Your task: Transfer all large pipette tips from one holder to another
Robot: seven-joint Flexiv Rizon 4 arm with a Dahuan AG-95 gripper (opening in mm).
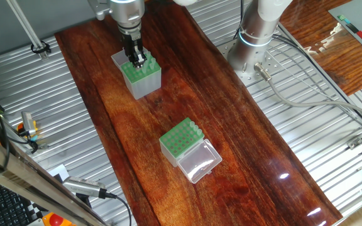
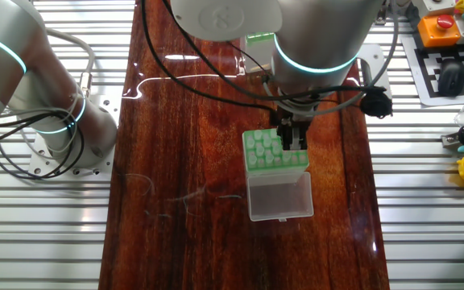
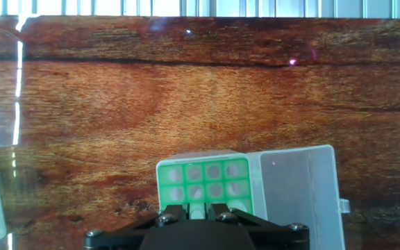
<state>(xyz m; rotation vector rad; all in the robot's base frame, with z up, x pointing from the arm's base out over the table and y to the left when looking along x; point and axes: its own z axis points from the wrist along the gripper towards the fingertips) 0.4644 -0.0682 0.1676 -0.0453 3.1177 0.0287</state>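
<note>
1. The gripper (image 1: 137, 59) hangs on a straight-down wrist. In one fixed view it lines up over the taller holder (image 1: 144, 81). In the other it lines up over the same holder, so we can tell which one it's really above.
2. In the hand view the jaws show only a narrow gap with something pale in it. We can't tell if they're clamped on anything.
3. Large pipette tips (image 3: 214, 171): the lidded box's holes show pale rounds, which are probably collars, though it's too blurry for a count.
4. The clear lid (image 1: 200, 162) lies flipped open flat, sticking out past the box's edge.
5. The two boxes sit well apart with bare table (image 1: 244, 144) between them and wood all around the lidded one. Ribbed metal decking (image 1: 36, 94) borders both long edges.
</note>
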